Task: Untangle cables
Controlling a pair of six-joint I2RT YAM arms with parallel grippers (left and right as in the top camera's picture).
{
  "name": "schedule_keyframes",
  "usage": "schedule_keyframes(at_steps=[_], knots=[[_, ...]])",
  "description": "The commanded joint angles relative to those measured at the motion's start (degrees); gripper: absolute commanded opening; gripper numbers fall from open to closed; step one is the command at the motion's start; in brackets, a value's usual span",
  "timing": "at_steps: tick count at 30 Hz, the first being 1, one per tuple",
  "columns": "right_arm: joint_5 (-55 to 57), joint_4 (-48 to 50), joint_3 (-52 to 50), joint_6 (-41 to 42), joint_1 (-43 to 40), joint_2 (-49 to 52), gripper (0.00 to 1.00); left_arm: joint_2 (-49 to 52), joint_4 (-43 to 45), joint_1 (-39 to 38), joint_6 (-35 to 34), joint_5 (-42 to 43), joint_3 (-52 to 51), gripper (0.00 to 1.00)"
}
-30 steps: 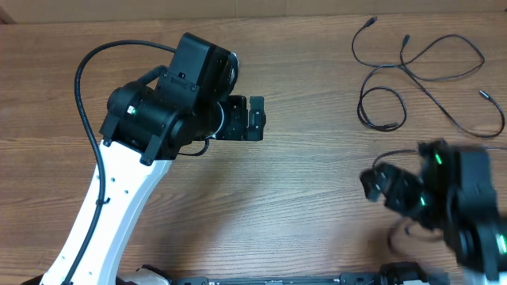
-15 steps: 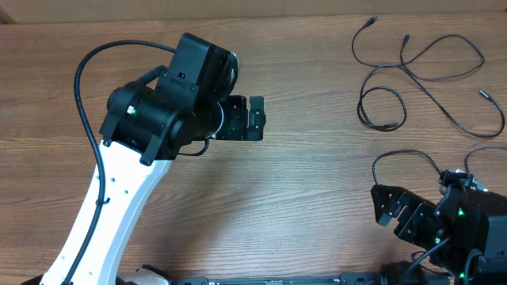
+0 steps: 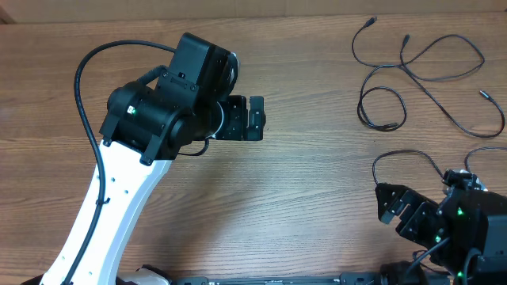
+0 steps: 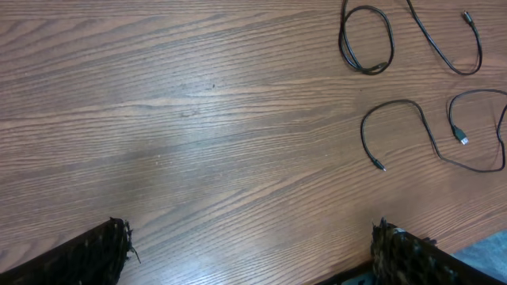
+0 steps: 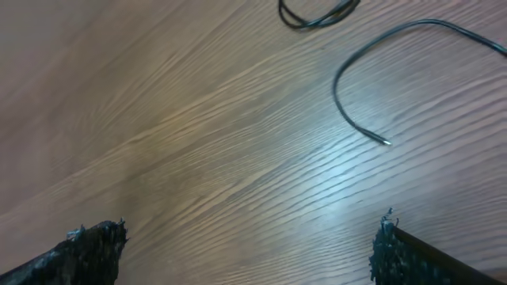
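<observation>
**Cables spread out on R side of table, both grippers wide open & empty**

The cables (image 3: 428,91) lie loose on the wood table (image 3: 317,198), all on the R arm's side, none bundled. In the far group, the looped cord (image 3: 361,109) closes a small oval, w/ its tail running up to a plug near the table's back edge. A second cord (image 3: 482,55) sweeps a wide bend beside it, & the two cross just above the oval. Nearer in, the arc cord (image 3: 405,153) humps across the wood just beyond the R gripper (image 3: 383,204), one free tip at the end toward table centre. The L wrist view shows a silvery-tipped plug (image 4: 463,139) at the same cord's other end lying just beside that arc. The R wrist view shows the arc cord's bare tip on the wood ahead of the fingers (image 5: 87,252), apart from them.

R gripper sits at the table's near R corner, jaws spread full, nothing btwn them. The arc cord is near but not touching.

L gripper (image 3: 258,119) hangs over mid-table, well apart from every cord. Its jaws are likewise spread, w/ only bare wood btwn them in its wrist cam.

The L arm's white link (image 3: 111,206) runs down to the near edge, w/ a thick black arm cable (image 3: 79,87) looping off its side
</observation>
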Motion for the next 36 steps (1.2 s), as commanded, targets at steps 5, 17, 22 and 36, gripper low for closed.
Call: schedule_keyframes(at_steps=[5,17,22,36], knots=[[1.84,11.02,-9.33,-3.65,-1.22,-0.26,1.00,-0.85,0.04,0.24,-0.79,-0.35,0.04,1.00],[-4.24,30.97,-25.11,-17.75,-3.52,-11.82,1.00,-0.85,0.04,0.24,-0.79,-0.35,0.04,1.00],[-4.98,36.70,-31.21,-18.16,-6.67,-18.32,1.00,-0.85,0.04,0.24,-0.79,-0.33,0.04,1.00],[-5.95,56.68,-45.75,-21.11,-8.26,-28.81,1.00,-0.85,0.04,0.24,-0.79,-0.35,0.04,1.00]])
